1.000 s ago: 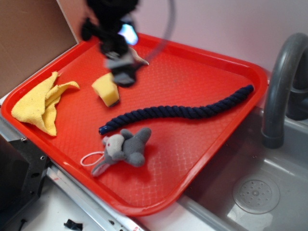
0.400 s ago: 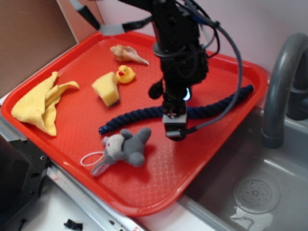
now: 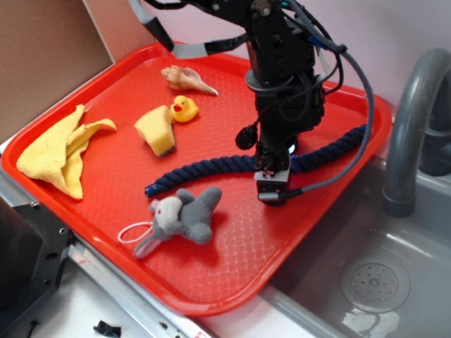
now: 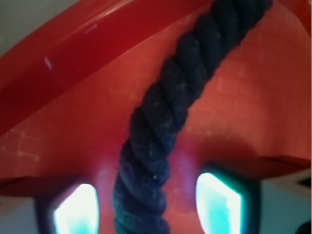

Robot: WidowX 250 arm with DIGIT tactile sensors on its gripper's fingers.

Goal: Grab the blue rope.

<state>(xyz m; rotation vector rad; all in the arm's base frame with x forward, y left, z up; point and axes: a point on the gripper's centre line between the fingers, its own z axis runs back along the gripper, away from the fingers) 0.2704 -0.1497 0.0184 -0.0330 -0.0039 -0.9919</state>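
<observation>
The exterior camera looks down from the tray's (image 3: 63, 204) 6 o'clock side, taking it whole, while the wrist camera hangs close over the blue rope (image 4: 165, 117), both sharing that rope (image 3: 211, 167).

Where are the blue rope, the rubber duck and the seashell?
blue rope (image 3: 204, 169), exterior view, on its left half, clear of the arm.
rubber duck (image 3: 182, 108), exterior view, on its head.
seashell (image 3: 184, 79), exterior view, on its body's middle.

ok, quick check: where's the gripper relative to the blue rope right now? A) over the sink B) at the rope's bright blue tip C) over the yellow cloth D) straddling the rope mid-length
D: in the wrist view the blue rope runs between the two fingers, and the exterior view shows the gripper down over the rope's middle, on the red tray.
</observation>
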